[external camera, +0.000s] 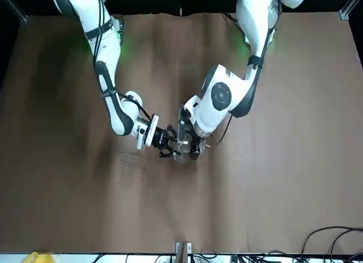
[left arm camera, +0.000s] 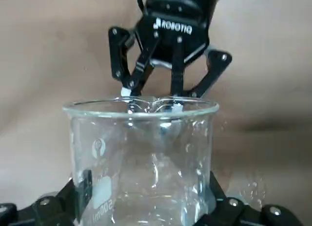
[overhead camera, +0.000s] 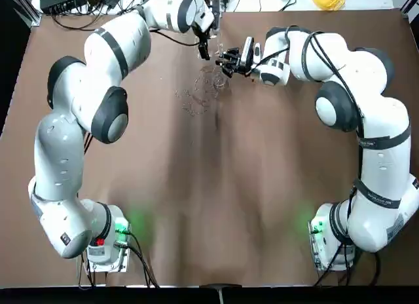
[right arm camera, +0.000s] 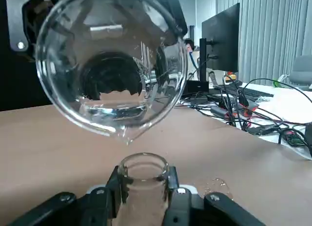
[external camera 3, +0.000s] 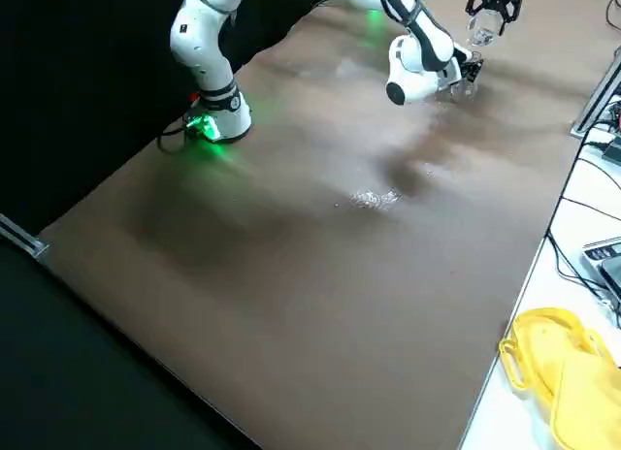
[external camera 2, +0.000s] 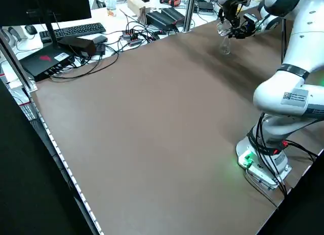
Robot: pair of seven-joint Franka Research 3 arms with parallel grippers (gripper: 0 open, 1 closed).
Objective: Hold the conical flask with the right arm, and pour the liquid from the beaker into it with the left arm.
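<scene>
Conical flask (right arm camera: 143,179), held in the air above the far middle of the worktop (overhead camera: 216,186), neck pinched by my right gripper (right arm camera: 144,187); directly above it I see the beaker (right arm camera: 113,65) tilted spout-down, clamped in my left gripper (left arm camera: 146,206).

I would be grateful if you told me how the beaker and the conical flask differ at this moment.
The beaker is tipped over, spout down, above the conical flask, which is upright. The beaker's mouth is wide; the flask's neck is narrow. The left end effector holds the beaker, the right end effector grips the flask's neck. Both are clear glass.
</scene>
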